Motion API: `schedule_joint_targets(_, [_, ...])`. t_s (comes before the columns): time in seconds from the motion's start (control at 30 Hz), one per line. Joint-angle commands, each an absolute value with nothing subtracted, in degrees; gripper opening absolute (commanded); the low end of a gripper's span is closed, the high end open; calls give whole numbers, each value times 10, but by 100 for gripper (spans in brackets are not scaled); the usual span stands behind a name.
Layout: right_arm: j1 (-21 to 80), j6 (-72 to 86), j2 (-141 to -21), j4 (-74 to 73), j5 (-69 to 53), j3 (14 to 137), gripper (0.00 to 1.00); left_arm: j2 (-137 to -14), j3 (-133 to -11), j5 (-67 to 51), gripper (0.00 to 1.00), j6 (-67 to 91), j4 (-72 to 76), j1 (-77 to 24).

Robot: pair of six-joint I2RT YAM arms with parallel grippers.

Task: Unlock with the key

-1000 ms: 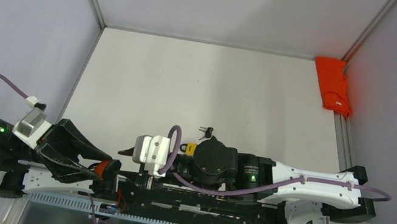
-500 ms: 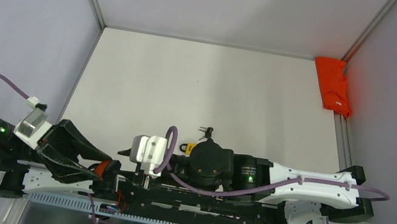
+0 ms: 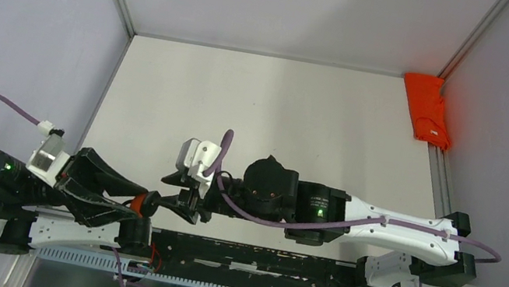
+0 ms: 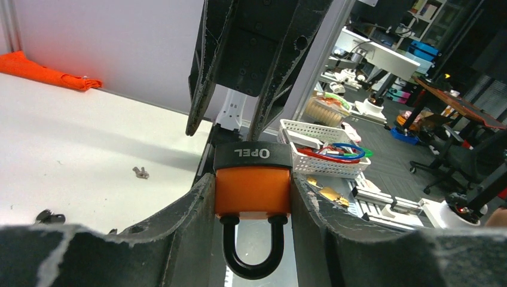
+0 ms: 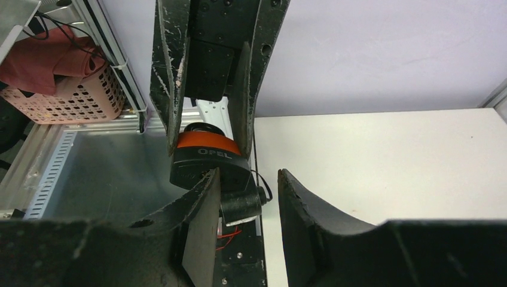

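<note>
Padlock (image 4: 252,192) first: we see the left gripper (image 4: 253,178) clamped on its orange body, over the near edge of the bench (image 3: 281,109), left of the middle. Facing it, the right gripper (image 5: 248,172) has its jaws apart and empty, with a dark stub (image 5: 240,206) with a thin wire loop in view beyond the padlock's black base. We take it for a joint of the left arm, but cannot be sure. It sits well beyond the fingers, so we think closing would meet nothing there. A hard twist might turn the padlock in its clamp, or the two sets of fingers could clash. We read the long axis as running along the near edge: shackle back toward the left wrist, black base toward the right gripper.
</note>
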State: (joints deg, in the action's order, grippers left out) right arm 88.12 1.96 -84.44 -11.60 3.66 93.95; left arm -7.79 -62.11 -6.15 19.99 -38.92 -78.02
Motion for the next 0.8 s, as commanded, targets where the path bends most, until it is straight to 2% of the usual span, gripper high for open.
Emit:
schedule_joint_targets(0.0, [853, 28, -858, -132, 97, 919, 44, -83, -631, -115, 2, 194, -320, -781])
schedule_joint_targets(0.37, [838, 37, -833, -123, 119, 887, 44, -82, -633, -111, 2, 189, -322, -781])
schedule_joint_targets(0.77, [838, 4, -730, -52, 180, 819, 46, -87, -629, -114, 2, 184, -314, -781])
